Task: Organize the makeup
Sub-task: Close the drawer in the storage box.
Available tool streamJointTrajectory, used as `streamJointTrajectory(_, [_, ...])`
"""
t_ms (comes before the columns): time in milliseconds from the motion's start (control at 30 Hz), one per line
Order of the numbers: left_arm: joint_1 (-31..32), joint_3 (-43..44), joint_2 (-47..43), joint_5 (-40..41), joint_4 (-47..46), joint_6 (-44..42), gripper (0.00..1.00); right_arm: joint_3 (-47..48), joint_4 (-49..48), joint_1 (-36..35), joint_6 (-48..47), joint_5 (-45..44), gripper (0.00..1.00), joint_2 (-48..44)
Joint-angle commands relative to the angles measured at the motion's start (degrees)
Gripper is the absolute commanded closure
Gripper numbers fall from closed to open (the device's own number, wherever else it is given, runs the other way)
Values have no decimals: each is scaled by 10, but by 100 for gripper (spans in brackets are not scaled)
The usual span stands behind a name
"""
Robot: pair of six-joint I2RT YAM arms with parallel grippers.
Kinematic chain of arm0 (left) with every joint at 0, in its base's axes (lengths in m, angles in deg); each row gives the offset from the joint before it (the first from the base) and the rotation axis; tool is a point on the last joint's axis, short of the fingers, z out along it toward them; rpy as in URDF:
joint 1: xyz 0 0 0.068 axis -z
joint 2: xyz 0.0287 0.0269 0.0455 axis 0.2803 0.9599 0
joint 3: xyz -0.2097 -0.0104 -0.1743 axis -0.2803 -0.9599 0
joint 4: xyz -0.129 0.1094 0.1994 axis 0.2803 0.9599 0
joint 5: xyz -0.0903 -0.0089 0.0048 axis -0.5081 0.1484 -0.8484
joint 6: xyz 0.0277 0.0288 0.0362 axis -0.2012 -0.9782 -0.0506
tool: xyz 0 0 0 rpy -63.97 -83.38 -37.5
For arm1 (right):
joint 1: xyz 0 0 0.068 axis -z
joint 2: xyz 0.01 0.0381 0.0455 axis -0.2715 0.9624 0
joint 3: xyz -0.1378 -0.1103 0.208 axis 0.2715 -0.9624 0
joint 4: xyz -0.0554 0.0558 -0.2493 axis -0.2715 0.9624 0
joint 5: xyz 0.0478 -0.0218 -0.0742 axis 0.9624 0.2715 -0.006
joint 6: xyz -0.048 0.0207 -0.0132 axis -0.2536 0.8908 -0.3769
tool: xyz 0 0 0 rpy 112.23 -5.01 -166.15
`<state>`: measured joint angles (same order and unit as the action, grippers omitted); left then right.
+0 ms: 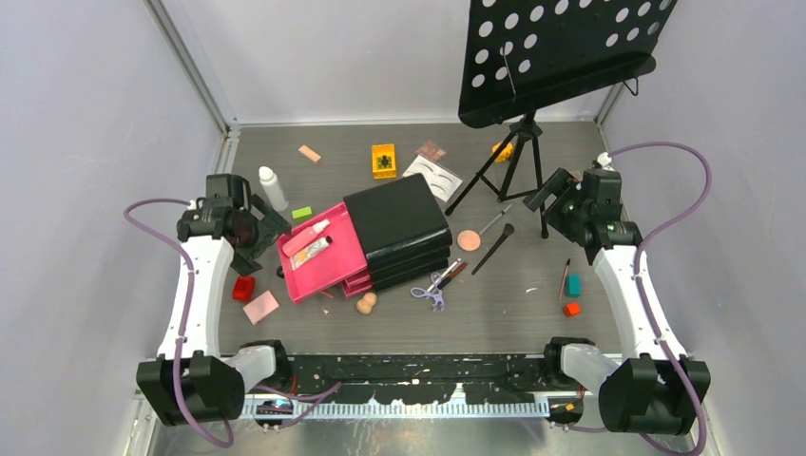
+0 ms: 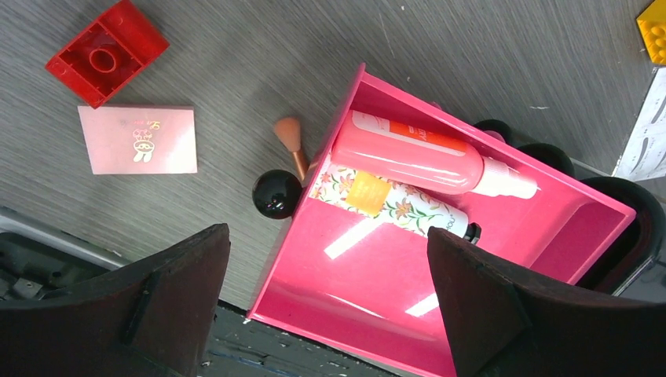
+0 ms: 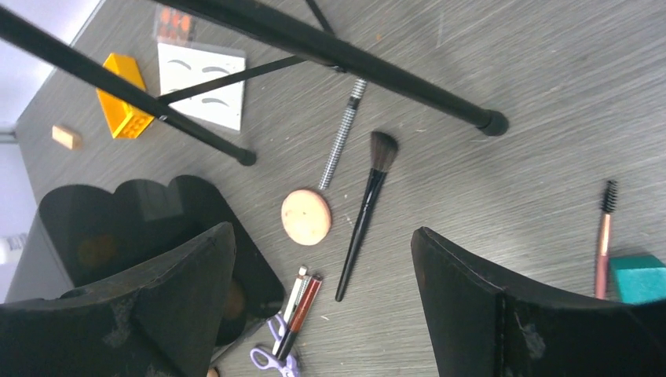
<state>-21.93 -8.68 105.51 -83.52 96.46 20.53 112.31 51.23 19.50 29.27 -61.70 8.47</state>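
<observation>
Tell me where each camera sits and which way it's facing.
Top external: above and behind, looking down on the table; left arm, right arm show.
Left wrist: looks down into the pink drawer; open left end effector frames it.
Right wrist: looks down at a black brush, music stand legs; open right end effector shows.
Shared: top also shows drawer and brush.

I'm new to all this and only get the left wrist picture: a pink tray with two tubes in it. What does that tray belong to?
Observer: It is the top pink drawer, pulled out of a black chest.
Operator: Is any makeup lying on the chest's other side?
Observer: Yes, a long black brush lies there on the table, next to a round peach sponge.
Operator: What is the other claw doing?
Observer: The right gripper hangs open and empty over the table near that brush.
</observation>
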Motion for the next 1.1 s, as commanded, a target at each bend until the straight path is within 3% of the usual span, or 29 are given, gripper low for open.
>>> streamJointTrajectory(0, [-8, -7, -17, -7, -21, -21, 1, 5, -36, -17, -12, 30, 13, 0])
streamJointTrajectory(433, [-10, -51, -18, 0, -56, -19, 3, 44, -68, -87, -44, 38, 14, 75])
streamJointTrajectory(867, [-10, -106, -33, -52, -151, -30, 19, 66, -95, -142, -58, 65, 28, 134])
streamJointTrajectory(1067, [-9, -106, -16, -84, -194, -54, 34, 80, -93, -157, -68, 83, 37, 154])
